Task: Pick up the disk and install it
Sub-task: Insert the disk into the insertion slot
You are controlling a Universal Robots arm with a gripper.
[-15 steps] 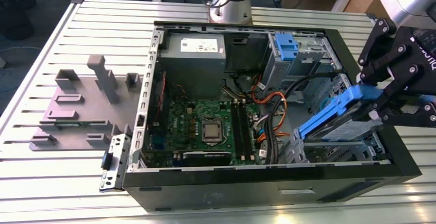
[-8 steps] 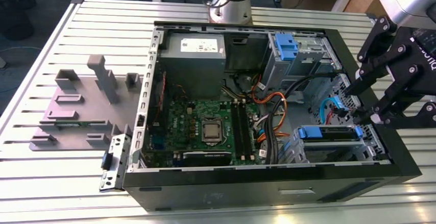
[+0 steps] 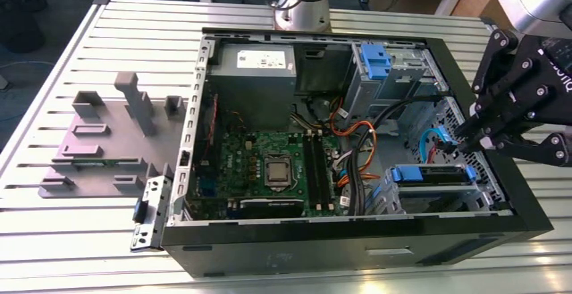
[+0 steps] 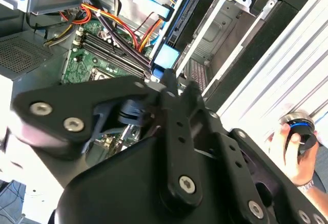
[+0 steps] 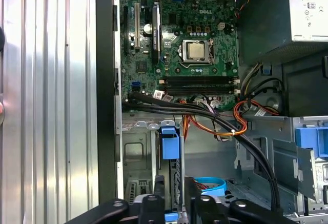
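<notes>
The disk stands on edge in the drive bay at the case's near corner, on the exterior view's right. Blue carrier pieces show at both its ends. In both wrist views I see it edge-on as a dark strip ending in a blue tab. My gripper hangs just above that bay, over the end of the disk on the exterior view's right. Its tip is above the disk's upper edge. It does not touch the disk.
The open black computer case lies on a slatted metal table. Inside are the motherboard, a grey power-supply box, orange and black cables and a second blue carrier. A grey stand sits beside the case. A hand holds a round device.
</notes>
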